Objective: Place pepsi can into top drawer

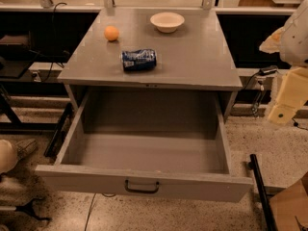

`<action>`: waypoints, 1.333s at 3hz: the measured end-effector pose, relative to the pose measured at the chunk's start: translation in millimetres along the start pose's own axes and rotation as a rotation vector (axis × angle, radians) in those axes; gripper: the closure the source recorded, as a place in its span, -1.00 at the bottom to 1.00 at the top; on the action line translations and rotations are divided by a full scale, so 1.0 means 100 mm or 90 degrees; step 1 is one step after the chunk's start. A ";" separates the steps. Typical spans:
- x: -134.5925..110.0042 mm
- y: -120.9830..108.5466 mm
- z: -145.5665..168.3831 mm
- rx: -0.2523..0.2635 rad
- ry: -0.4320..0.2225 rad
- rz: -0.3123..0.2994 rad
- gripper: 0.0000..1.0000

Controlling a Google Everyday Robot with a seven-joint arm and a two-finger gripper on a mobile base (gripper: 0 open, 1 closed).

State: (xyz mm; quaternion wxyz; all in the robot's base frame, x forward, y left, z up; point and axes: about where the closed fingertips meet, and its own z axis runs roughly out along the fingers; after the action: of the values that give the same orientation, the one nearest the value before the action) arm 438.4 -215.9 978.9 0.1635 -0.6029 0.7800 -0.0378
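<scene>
Camera view – single frame, looking down at the front of a grey cabinet.

Gripper point(288, 97): located at the right edge of the frame, beside the cabinet's right side and over the floor point(279, 148). Only cream-coloured housing parts are visible. Whether it is spread or pressed together cannot be told. It is well apart from the can and is not touching the cabinet or the drawer.

Can point(139, 60): lies on its side on the cabinet top point(202, 57), left of centre and near the front edge. Its long axis runs roughly left to right, parallel to that front edge, with the right end raised very slightly toward the back. One silver end faces left, the other right. The dark blue wall with white markings faces up and toward the camera. The can is not in the drawer.

Drawer point(144, 153): pulled fully out toward the camera, directly below the front edge of the top. Its interior is bare grey. The handle point(142, 186) sits at the centre of the flat front panel.

Other items on the top – an orange ball point(111, 33) stands behind and to the left of the can, near it but not touching. A white bowl point(167, 21) stands upright toward the back, right of the ball and apart from both.
</scene>
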 end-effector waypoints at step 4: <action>-0.83 -0.52 0.83 -0.029 -0.055 -0.148 -1.00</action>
State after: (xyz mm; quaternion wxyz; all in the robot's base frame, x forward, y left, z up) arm 530.1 -139.8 930.9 0.1778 -0.6940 0.6976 -0.0130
